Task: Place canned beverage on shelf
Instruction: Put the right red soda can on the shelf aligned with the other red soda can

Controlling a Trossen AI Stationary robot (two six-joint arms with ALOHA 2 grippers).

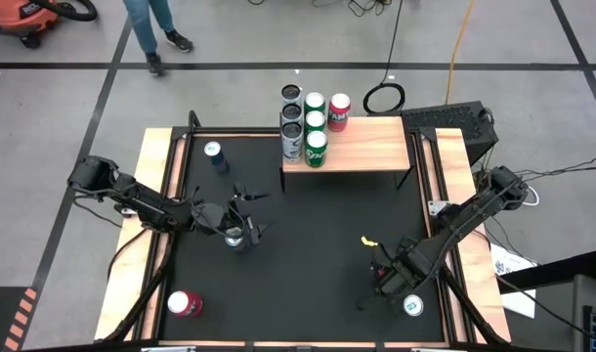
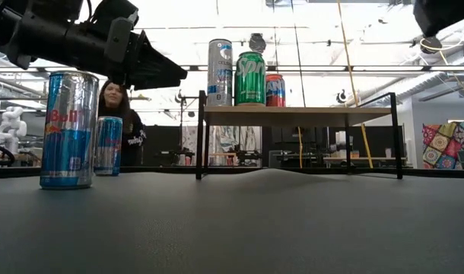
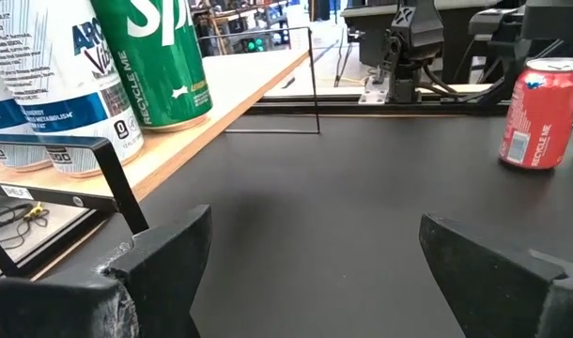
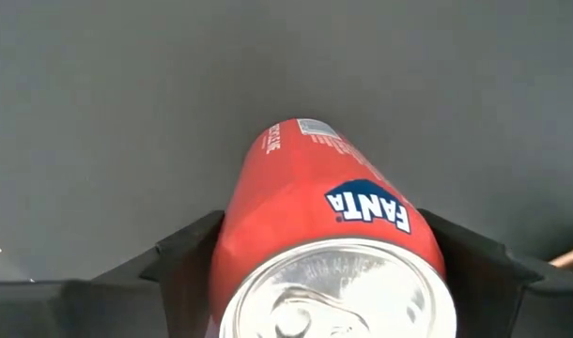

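A red Fanta can (image 4: pixel 315 178) stands upright on the black table near its right front corner (image 1: pixel 412 305), also seen in the left wrist view (image 3: pixel 540 113). My right gripper (image 4: pixel 329 253) points down over it, shut on it. The shelf (image 1: pixel 366 147), a light wood plank on thin black legs, stands at the far middle (image 2: pixel 293 114) with several cans on its left end. My left gripper (image 3: pixel 315 244) hovers open and level left of centre (image 1: pixel 251 213), nothing between its fingers, just above a tall Red Bull can (image 2: pixel 68 129). My right gripper pinches the Fanta can between its two fingers (image 4: pixel 188 253), one on each side of the can's upper wall (image 4: pixel 235 221), just below the silver top. The fingers come from above, pointing down. The can stays upright, its base on the table (image 3: pixel 526 164).
Silver, green and red cans (image 1: pixel 315 122) crowd the shelf's left end; its right half is bare wood. A second blue can (image 1: pixel 213 152) stands far left, a red can (image 1: pixel 186 304) near left, a small yellow tag on my right gripper. A person (image 2: pixel 118 106) stands beyond the table.
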